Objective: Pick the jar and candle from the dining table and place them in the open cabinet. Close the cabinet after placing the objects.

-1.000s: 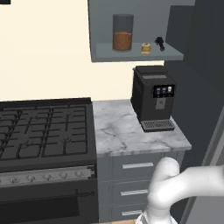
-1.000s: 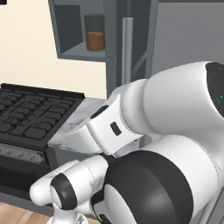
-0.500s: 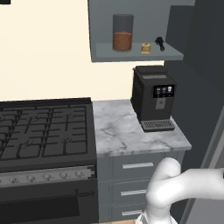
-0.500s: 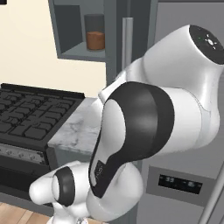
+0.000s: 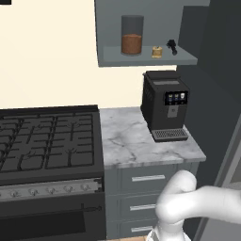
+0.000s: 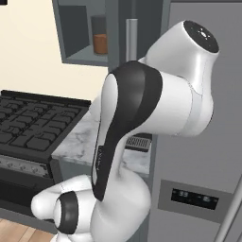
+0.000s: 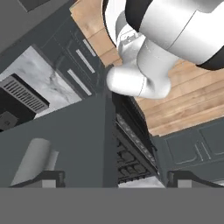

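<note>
Placement appears complete: jar [image 5: 132, 35] and candle [image 5: 156, 52] stand on the shelf of cabinet [image 5: 146, 56], jar at left, candle just beside it, apart. Both are upright, long axes vertical, which I judge keeps them stable behind the door. My gripper [image 7: 113, 178] shows 2 fingertips spread wide, pinching nothing, facing the dark door edge. Closing is not yet done.

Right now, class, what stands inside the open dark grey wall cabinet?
On the cabinet shelf: a clear glass jar half-filled with reddish-brown stuff, a small tan candle, a small dark object. Higher shelves lie beyond view.
</note>
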Robot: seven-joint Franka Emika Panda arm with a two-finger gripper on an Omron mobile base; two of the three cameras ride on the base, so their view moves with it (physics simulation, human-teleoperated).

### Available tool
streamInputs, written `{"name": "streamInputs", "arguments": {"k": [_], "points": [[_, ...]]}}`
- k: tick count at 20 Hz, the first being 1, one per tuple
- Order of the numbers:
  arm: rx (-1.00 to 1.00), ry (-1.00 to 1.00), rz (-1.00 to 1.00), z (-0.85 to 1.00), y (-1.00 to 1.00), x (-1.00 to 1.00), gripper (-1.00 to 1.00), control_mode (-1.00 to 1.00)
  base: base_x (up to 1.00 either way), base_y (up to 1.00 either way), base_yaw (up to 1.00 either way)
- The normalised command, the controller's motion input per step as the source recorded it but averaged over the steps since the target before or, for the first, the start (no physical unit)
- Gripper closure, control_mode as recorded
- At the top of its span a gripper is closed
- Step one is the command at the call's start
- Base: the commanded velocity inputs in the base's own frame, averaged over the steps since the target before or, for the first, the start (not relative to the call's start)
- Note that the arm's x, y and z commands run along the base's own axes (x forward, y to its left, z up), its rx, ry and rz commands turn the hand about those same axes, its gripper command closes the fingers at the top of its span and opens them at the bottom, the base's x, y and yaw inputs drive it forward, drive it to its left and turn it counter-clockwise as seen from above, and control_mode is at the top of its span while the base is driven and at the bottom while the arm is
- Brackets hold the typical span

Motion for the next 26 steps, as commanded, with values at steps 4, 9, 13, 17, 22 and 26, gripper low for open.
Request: {"name": "streamInputs", "arguments": {"k": [4, 9, 13, 17, 22, 26], "points": [[-0.03, 0.0, 0.0, -0.17, -0.04, 0.42, -1.0, -1.0, 0.0, 0.0, 0.0], [-0.05, -0.05, 0.06, -0.19, 0.13, 0.57, -1.0, -1.0, 0.0, 0.0, 0.0], [-0.04, -0.08, 0.12, -0.07, 0.06, 0.56, -1.0, -1.0, 0.0, 0.0, 0.0], [-0.09, -0.12, 0.11, 0.0, 0.0, 0.39, -1.0, -1.0, 0.0, 0.0, 0.0], [-0.19, -0.13, 0.01, 0.0, 0.0, 0.31, -1.0, -1.0, 0.0, 0.0, 0.0], [-0.3, -0.13, 0.0, 0.0, 0.05, 0.38, -1.0, -1.0, 0.0, 0.0, 0.0]]}}
